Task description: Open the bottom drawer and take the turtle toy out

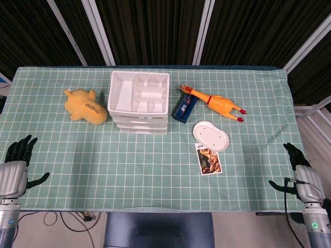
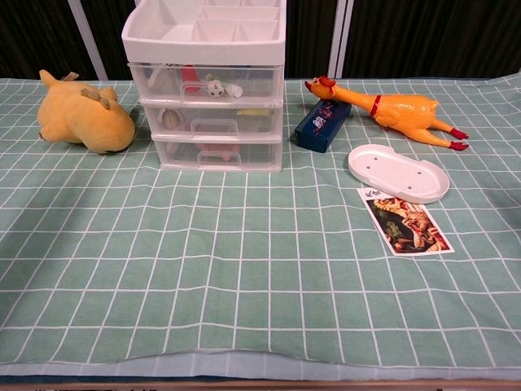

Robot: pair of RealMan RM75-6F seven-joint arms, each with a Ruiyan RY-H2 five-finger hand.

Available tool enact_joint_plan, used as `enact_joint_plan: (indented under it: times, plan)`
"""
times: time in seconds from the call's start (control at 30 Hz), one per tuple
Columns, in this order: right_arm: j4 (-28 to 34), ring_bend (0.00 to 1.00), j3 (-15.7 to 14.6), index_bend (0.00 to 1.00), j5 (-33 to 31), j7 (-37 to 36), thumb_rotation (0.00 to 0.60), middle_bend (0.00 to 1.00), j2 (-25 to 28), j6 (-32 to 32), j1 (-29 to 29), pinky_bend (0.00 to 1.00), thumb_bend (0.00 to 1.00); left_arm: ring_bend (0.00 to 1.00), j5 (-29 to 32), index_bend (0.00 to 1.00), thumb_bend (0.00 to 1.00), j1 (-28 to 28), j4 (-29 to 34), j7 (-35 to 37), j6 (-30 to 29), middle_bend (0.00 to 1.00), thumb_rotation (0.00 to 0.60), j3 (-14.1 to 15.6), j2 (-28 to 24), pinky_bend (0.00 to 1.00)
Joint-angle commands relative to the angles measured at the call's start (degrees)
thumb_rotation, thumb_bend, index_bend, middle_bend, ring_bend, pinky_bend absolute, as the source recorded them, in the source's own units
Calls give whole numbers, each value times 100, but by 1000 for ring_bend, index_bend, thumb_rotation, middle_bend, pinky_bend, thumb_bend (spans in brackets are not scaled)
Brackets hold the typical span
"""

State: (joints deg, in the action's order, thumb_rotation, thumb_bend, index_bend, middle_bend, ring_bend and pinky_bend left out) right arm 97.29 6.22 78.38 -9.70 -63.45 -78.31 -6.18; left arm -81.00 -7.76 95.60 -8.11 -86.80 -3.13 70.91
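Here both hands sit at the bottom corners of the head view, well apart from everything on the tabletop (image 1: 155, 170). The left hand (image 1: 15, 165) lies at the lower left edge, fingers spread apart and pointing up the frame, holding nothing and touching none of the objects. The right hand (image 1: 300, 173) lies at the lower right edge, its fingers likewise apart and empty. Neither hand shows in the chest view.

The drawer unit (image 2: 213, 98) stands in the upper middle of the frame, white with clear fronts and an open tray of compartments on top. All three drawers look pushed in. The bottom drawer (image 2: 216, 152) is closed, and something pinkish shows dimly through its front; whether that is the turtle cannot be told.

A yellow plush (image 2: 81, 118) lies just left of the unit. To its right lie a blue box (image 2: 321, 126), a rubber chicken (image 2: 391, 110), a white dish (image 2: 399, 173) and a picture card (image 2: 407, 221) touching the dish's lower edge.
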Motion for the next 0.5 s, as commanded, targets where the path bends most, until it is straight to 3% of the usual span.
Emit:
enact_joint_plan:
  times: [0.03, 0.37, 0.5]
  plan:
    - [5, 0, 0, 0, -4, 1, 600, 0, 3, 7, -2, 185, 126, 0, 28, 0, 111, -2, 4, 3, 32, 0, 600, -15, 2, 29]
    - [28, 0, 1, 0, -10, 28, 600, 0, 6, 10, -4, 185, 127, 0, 132, 0, 119, -105, 149, -29, 262, 0, 600, -101, -8, 36]
    - [10, 0, 7, 0, -65, 15, 600, 0, 5, 37, -1, 185, 126, 39, 338, 0, 185, -267, 394, -99, 514, 32, 600, -254, 6, 180]
